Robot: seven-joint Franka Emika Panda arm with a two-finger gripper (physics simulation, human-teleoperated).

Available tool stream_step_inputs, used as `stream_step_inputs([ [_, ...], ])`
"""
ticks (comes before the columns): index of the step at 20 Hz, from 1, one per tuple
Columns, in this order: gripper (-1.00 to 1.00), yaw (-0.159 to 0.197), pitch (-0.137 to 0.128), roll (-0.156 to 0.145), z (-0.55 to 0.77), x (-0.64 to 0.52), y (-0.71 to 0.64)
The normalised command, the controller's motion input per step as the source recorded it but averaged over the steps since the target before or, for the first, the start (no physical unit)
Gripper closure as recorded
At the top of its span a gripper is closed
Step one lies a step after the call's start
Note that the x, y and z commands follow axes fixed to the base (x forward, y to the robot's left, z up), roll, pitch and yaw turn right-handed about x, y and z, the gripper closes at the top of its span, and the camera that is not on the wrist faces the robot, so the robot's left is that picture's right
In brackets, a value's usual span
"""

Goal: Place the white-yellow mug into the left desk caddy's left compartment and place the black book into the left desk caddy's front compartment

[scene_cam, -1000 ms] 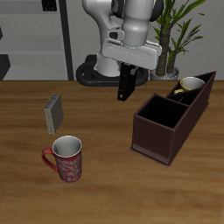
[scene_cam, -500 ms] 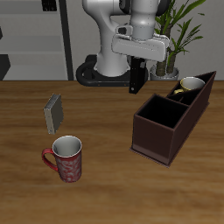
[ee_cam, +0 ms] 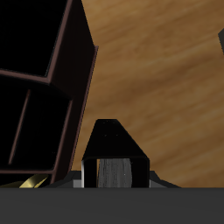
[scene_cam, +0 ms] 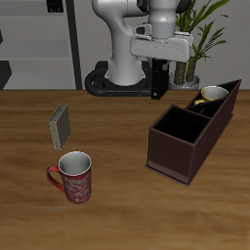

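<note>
Exterior view shows the gripper (scene_cam: 156, 64) high in the upper middle of the frame with the black book (scene_cam: 156, 80) hanging upright from its closed jaws, well above the table (scene_cam: 117, 195) and behind the left desk caddy (scene_cam: 190, 137) at right. The white-yellow mug (scene_cam: 212, 96) already sits in a rear section of that caddy. Risk as I judge it: the book is pinched by one end only — it could swing or slip during the carry. The front compartment is open-topped, so a tilted book might catch a wall or divider, or drop beside the mug. The wrist view has the book (ee_cam: 114, 157) filling the foreground with the caddy (ee_cam: 52, 79) off to one side, so alignment is not yet there.
</note>
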Motion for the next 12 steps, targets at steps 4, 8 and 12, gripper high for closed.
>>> stream_step_inputs([
  [4, 1.0, -0.026, -0.008, -0.012, 0.26, 0.16, 0.13],
  [8, 1.0, -0.056, 0.028, -0.006, 0.11, 0.2, 0.12],
  [12, 1.0, 0.025, 0.024, 0.044, -0.03, 0.12, 0.28],
])
